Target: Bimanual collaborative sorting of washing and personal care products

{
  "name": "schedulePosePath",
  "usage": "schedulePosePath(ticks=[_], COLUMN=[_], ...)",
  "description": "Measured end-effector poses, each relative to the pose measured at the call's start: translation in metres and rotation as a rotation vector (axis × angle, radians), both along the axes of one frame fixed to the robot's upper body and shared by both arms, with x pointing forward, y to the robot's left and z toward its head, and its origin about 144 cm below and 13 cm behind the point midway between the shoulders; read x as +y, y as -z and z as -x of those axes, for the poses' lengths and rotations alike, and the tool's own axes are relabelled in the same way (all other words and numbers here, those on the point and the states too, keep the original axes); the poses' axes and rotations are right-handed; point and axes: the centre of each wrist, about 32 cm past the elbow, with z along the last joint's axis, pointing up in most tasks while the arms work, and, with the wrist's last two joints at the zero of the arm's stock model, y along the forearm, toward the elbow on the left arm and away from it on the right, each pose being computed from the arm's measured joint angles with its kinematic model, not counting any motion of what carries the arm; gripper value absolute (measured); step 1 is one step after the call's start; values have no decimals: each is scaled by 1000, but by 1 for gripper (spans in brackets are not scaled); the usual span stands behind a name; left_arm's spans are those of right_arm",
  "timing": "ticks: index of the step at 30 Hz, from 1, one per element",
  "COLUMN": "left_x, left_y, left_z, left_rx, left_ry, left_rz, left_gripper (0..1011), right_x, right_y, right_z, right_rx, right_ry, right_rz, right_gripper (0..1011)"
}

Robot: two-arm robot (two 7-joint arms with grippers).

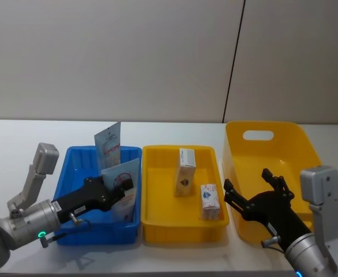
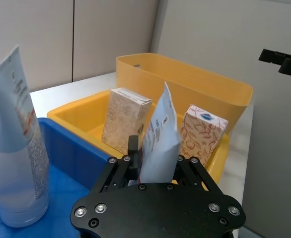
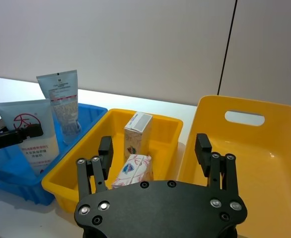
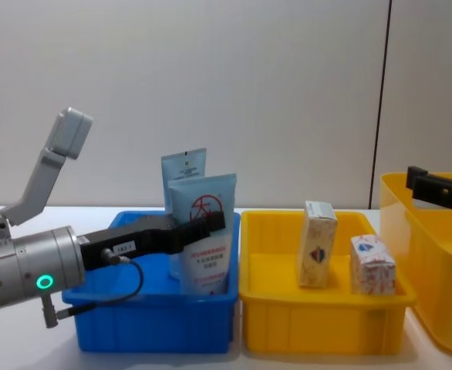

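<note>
Still closing, the left pincer (image 1: 126,186), on the wide pale-blue squeeze tube (image 1: 128,169) with the red round logo, fingers (image 4: 209,223) beside its flat faces at the logo's height. That tube upright inside the blue tray (image 1: 74,167), toward the near corner on the robot's right. Long axis close to vertical, flat crimped end up, lower end hidden behind the tray wall, logo face toward the robot. Cannot tell whether touching the tray floor. Just behind it, by the far wall of the same tray, the narrower bluish tube (image 1: 108,144), standing on its cap, crimp up, apart from the pincer. Between the wide tube and the next container, the blue tray's right wall. Just beside that wall, a shallow yellow tray (image 1: 157,190), with the taller cream carton (image 1: 186,171) upright near its middle and the small white carton (image 1: 209,201), printed red and blue, nearer the robot and to the right. Farther right, a deep yellow bin (image 1: 273,153) with a handle slot. At that bin's near left corner, the right pincer (image 1: 247,183), spread wide, gripping nothing. Counted: two tubes, two cartons, two trays, one bin, two pincers. Under everything, a white bench (image 1: 19,138).
</note>
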Motion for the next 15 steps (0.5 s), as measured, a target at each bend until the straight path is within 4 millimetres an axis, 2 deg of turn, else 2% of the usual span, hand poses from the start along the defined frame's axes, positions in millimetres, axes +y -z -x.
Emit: schedulePosePath(ticks=[6,15], left_x=[3,8], left_y=[-9,-39], left_z=[0,6], left_rx=[-8,-37], left_ry=[-7,-55], left_rz=[-37,-118], left_gripper=[258,208], right_x=[0,0], right_y=[0,0], right_z=[0,0], right_rx=[0,0], right_ry=[0,0], right_rz=[0,0], right_gripper=[1002,1002])
